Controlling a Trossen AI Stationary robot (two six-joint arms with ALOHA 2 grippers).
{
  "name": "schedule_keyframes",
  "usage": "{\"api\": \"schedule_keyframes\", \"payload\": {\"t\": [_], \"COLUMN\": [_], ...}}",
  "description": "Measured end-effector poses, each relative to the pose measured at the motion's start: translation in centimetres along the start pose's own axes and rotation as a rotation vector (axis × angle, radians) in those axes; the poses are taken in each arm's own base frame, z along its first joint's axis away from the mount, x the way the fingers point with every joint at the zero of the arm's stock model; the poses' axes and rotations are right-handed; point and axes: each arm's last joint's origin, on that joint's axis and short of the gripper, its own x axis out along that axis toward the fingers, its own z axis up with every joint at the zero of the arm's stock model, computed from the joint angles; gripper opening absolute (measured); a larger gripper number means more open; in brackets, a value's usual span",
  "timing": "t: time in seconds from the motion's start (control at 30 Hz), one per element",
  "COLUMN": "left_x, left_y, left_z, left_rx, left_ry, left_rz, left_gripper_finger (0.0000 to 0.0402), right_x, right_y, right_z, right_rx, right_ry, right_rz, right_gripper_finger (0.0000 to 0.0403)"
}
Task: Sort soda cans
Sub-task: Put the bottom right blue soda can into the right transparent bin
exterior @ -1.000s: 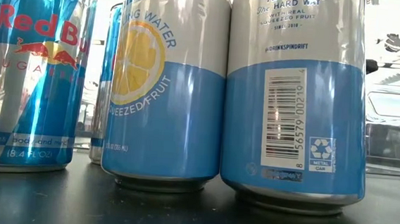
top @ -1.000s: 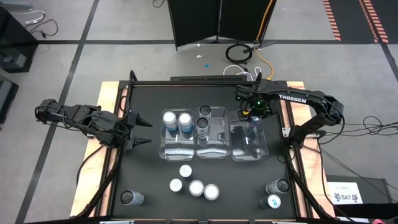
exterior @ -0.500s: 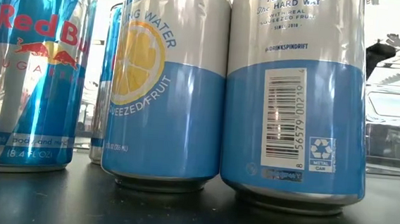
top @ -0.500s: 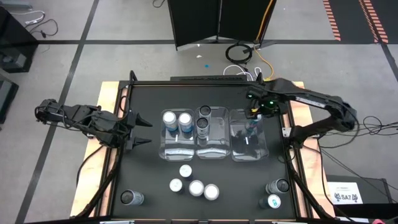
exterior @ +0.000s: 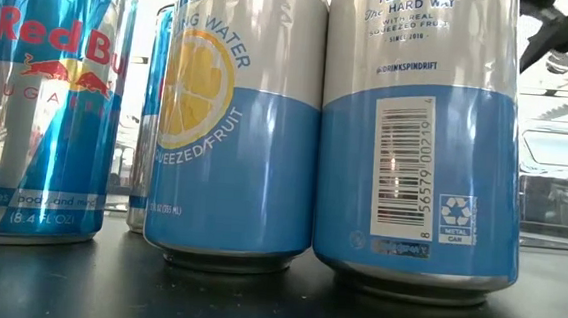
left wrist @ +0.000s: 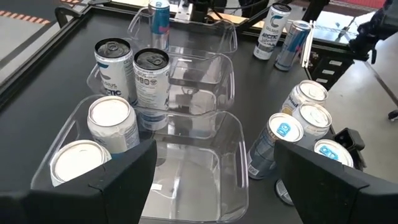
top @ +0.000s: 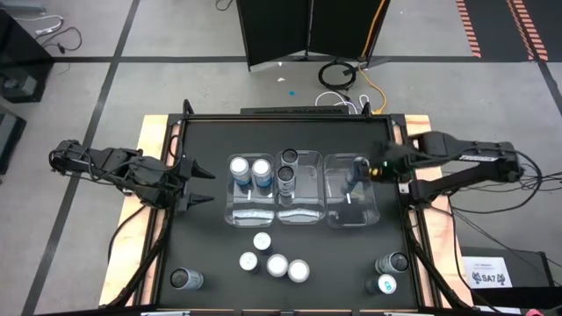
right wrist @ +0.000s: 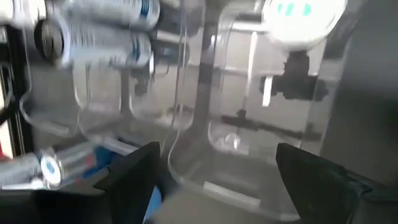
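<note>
Three clear bins stand side by side mid-table. The left bin (top: pixel 248 195) holds two white-topped soda cans (top: pixel 249 168), the middle bin (top: pixel 299 197) two dark-topped cans (left wrist: pixel 134 74), and the right bin (top: pixel 351 200) one blue can (left wrist: pixel 159 15) at its far end. Several loose cans (top: pixel 274 259) stand upright near the front edge. My left gripper (top: pixel 200 187) waits open at the table's left side, pointing at the bins. My right gripper (top: pixel 378 168) hangs open beside the right bin's right wall, with nothing between its fingers (right wrist: pixel 214 180).
One dark can (top: pixel 186 279) stands at the front left corner and two cans (top: pixel 389 272) at the front right. The low view is filled by blue and silver cans (exterior: pixel 416 138) close up, with part of my right arm (exterior: pixel 563 33) above them.
My right gripper has drawn away from above the far end of the right bin, going toward the table's right edge and upward, and it has tipped as it went. It stayed open. The blue can stays standing in the right bin.
</note>
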Motion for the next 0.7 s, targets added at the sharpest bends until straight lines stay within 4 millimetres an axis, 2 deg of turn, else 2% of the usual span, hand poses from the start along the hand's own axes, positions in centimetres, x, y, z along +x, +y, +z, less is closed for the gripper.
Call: {"api": "schedule_keyframes", "payload": {"t": [0.3,0.5,0.7], "left_x": [0.0,0.0,0.0], "left_y": [0.0,0.0,0.0], "left_z": [0.0,0.0,0.0], "left_rx": [-0.036,-0.037,-0.037], "left_ry": [0.002,0.001,0.002], "left_rz": [-0.001,-0.001,-0.003], "left_gripper_finger": [0.0334,0.0334,0.0334], "right_x": [1.2,-0.8,-3.3], "right_y": [1.9,3.0,3.5], "right_z": [-6.6,-10.9,-15.3], "right_rx": [-0.036,-0.037,0.008], "right_ry": [0.149,0.161,0.146], "right_rz": [-0.015,-0.002,-0.114], "right_gripper_finger": [0.0313,0.0313,0.0313]}}
